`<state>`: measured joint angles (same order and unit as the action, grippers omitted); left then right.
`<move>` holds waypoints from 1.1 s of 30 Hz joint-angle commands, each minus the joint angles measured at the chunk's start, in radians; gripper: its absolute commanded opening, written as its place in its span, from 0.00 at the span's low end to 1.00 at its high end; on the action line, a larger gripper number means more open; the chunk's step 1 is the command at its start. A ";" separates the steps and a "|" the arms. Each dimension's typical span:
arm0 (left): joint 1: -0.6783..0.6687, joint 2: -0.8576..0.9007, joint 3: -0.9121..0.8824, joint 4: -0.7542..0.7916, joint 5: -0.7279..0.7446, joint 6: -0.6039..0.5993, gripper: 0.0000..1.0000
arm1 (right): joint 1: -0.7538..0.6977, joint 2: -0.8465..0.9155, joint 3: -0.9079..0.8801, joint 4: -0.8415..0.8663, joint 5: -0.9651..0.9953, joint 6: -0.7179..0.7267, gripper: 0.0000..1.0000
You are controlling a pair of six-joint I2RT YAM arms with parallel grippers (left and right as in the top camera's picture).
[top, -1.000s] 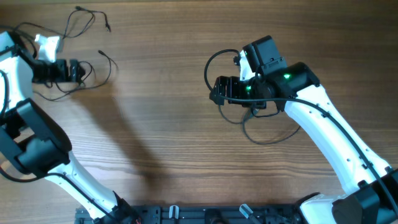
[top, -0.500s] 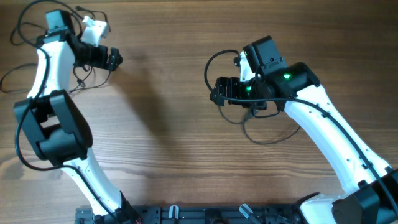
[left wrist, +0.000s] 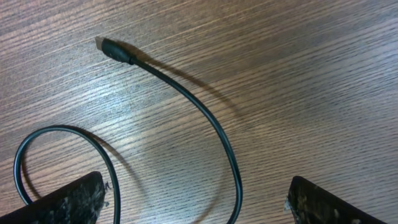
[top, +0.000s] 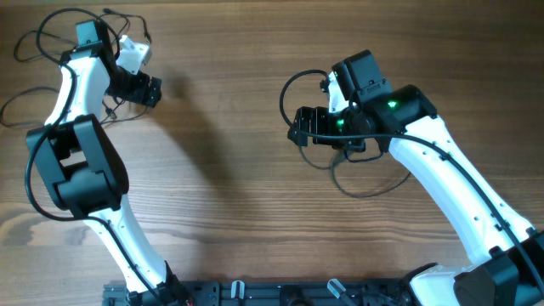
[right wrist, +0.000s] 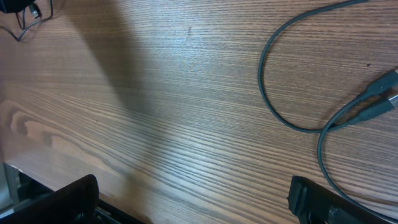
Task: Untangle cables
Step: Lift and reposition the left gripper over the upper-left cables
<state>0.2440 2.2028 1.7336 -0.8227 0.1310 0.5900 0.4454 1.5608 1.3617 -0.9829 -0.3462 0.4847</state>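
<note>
Thin black cables lie in two places. One loose group (top: pixel 116 17) spreads at the far left around my left arm. In the left wrist view, a strand with a small plug end (left wrist: pixel 114 50) curves down between the fingers, with a second loop (left wrist: pixel 59 129) beside the left finger. My left gripper (top: pixel 153 88) (left wrist: pixel 196 205) is open above them, holding nothing. Another cable (top: pixel 367 192) loops under my right arm, and its curve (right wrist: pixel 267 93) and plug ends (right wrist: pixel 380 93) show at the right of the right wrist view. My right gripper (top: pixel 294 127) (right wrist: pixel 193 202) is open over bare wood.
The wooden table (top: pixel 221 170) runs between the two arms. A black rail (top: pixel 255 293) lies along the near edge. Thicker black cables run along both arms. The far-left cables show small at the top left corner (right wrist: pixel 25 15) of the right wrist view.
My left arm has swung up and to the right, carrying its gripper from beside the left cables to a spot further right. The right arm has not moved.
</note>
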 commanded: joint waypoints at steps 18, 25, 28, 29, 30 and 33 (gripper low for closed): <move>0.056 0.084 -0.023 -0.030 -0.316 -0.102 0.88 | 0.003 0.013 -0.009 0.001 0.005 -0.013 0.99; 0.056 0.054 -0.023 -0.002 -0.139 -0.100 0.84 | 0.039 0.019 -0.009 0.032 0.005 -0.011 1.00; 0.045 0.030 -0.022 0.026 -0.120 -0.101 0.81 | 0.042 0.019 -0.010 0.024 0.005 -0.011 1.00; 0.041 0.020 -0.022 0.036 -0.120 -0.101 0.82 | 0.042 0.019 -0.013 0.024 0.005 -0.011 1.00; 0.038 0.006 -0.022 0.048 -0.119 -0.103 0.84 | 0.042 0.019 -0.013 0.025 0.005 -0.011 1.00; 0.035 -0.040 -0.022 0.074 -0.071 -0.104 0.84 | 0.044 0.019 -0.013 0.031 0.005 -0.011 0.99</move>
<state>0.2893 2.2559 1.7214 -0.7708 -0.0135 0.4946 0.4839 1.5616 1.3617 -0.9569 -0.3462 0.4847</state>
